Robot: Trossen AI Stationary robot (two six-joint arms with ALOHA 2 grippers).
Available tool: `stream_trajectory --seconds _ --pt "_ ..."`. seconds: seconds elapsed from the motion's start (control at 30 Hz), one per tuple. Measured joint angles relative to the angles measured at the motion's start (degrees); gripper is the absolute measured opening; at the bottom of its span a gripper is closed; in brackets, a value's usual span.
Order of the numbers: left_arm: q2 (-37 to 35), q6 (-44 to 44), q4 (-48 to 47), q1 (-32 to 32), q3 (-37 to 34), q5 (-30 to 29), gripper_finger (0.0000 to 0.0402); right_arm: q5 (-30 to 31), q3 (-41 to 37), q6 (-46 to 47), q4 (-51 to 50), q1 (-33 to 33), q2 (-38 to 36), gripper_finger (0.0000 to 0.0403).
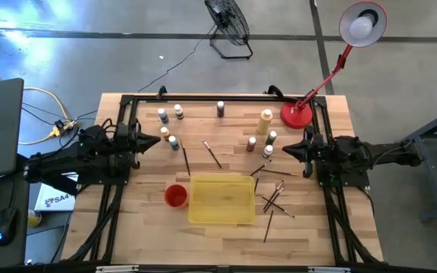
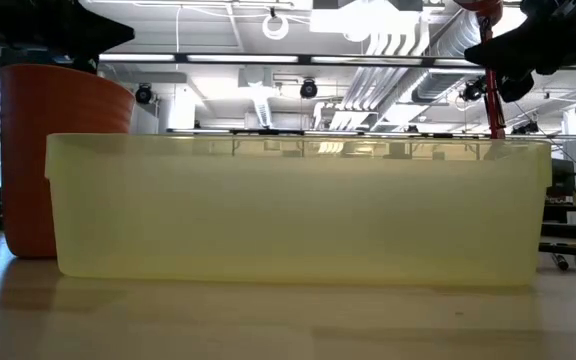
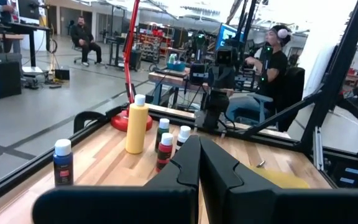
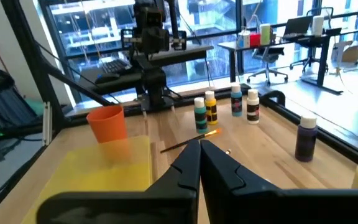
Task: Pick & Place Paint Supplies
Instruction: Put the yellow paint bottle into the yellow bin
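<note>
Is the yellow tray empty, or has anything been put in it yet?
Empty. From above, the yellow tray shows only its bare floor; the paint bottles stand upright on the table and the paintbrushes lie beside the tray.

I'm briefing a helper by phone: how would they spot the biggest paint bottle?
Find the red desk lamp's base at the table's far right corner. Just left of it stands the yellow bottle, white-capped, taller and fatter than the small dark bottles nearby.
</note>
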Motion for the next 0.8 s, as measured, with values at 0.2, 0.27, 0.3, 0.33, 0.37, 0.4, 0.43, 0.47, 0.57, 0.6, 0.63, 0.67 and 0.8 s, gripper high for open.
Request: stream_trajectory --seconds 0.2,0.27,0.3,0.33,0.37,0.4,0.43,0.47,0.57,0.6,0.63,0.67,0.8 --pt "4.50 1.75 -0.02 0.00 3.46 0.14 0.0000 0.18 5.63 -0.09 0.09 0.00 6.45 0.0002" --pt "6.33 3.62 0.02 0.00 5.03 1.01 0.0000 1.16 7.80 -0.08 0.05 0.00 8.39 0.0002" --pt "7.39 4.46 0.07 0.00 5.84 1.34 0.0000 1.65 8.92 -0.09 0.07 0.00 9.42 0.0002" --pt "8.49 4.96 0.08 0.00 6.68 1.59 0.0000 2.08 10.04 -0.10 0.11 0.00 10.44 0.0002" --pt "9.55 5.12 0.04 0.00 7.49 1.89 0.0000 2.32 11.10 -0.08 0.12 0.00 11.43 0.0002" --pt "10.67 5.25 0.02 0.00 8.34 2.54 0.0000 2.37 12.05 -0.08 0.13 0.00 12.31 0.0002" --pt "11.79 5.69 0.08 0.00 9.20 3.05 0.0000 2.33 12.91 -0.09 0.23 0.00 13.15 0.0002" --pt "12.85 6.09 0.18 0.00 9.97 3.23 0.0000 1.85 13.54 -0.10 0.54 0.00 13.82 0.0002" --pt "15.54 6.06 3.47 0.00 11.62 3.28 0.0000 0.97 14.03 -0.09 3.79 0.00 15.05 0.0002" --pt "16.28 6.06 5.24 0.00 11.88 3.28 0.0000 1.00 14.05 -0.09 5.30 0.00 15.33 0.0002" --pt "16.91 6.06 7.29 0.00 12.00 3.28 0.0000 1.03 14.05 -0.09 6.68 0.00 15.58 0.0002" --pt "17.44 6.06 9.61 0.00 12.03 3.28 0.0000 1.03 14.05 -0.09 8.04 0.00 15.72 0.0002" --pt "18.88 6.06 15.79 0.00 12.05 3.30 0.0000 1.03 14.05 -0.09 13.01 0.00 15.81 0.0002"
